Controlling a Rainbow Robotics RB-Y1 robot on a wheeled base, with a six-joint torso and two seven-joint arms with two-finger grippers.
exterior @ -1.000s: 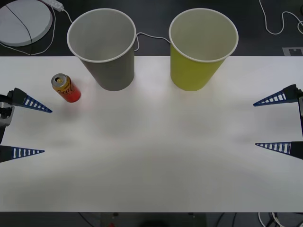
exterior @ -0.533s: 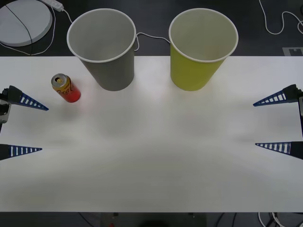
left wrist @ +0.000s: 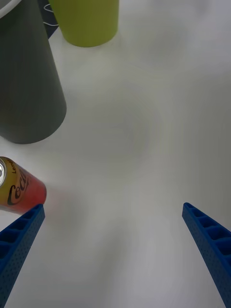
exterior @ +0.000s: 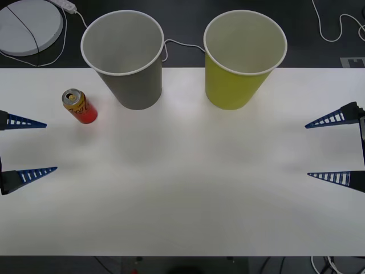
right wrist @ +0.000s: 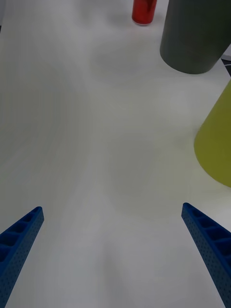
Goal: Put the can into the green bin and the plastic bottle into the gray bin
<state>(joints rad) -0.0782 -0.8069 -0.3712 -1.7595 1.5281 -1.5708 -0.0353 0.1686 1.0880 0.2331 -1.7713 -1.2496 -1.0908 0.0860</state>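
The can point(exterior: 78, 106), red and orange with a metallic top, stands on the white table point(exterior: 182, 194) at the far left, in front of and left of the gray bin point(exterior: 122, 57). The green bin point(exterior: 242, 60) stands to the right of the gray one. My left gripper point(exterior: 52, 146) is open at the table's left edge, just short of the can. In the left wrist view the can point(left wrist: 19, 190) sits beside one finger of the open left gripper point(left wrist: 113, 205), with the gray bin point(left wrist: 26, 86) behind. My right gripper point(exterior: 307, 150) hangs open at the right edge. The plastic bottle is out of view.
Both bins stand at the table's far edge. Behind it, on the dark floor, lie a white round disc point(exterior: 28, 23) and white cables point(exterior: 336, 28). The right wrist view looks across bare table to the can point(right wrist: 144, 10), gray bin point(right wrist: 197, 36) and green bin point(right wrist: 219, 139).
My left gripper has shifted toward the table's far side, nearer the can, and turned slightly, its fingers still apart. The right arm, the can and the bins have not moved.
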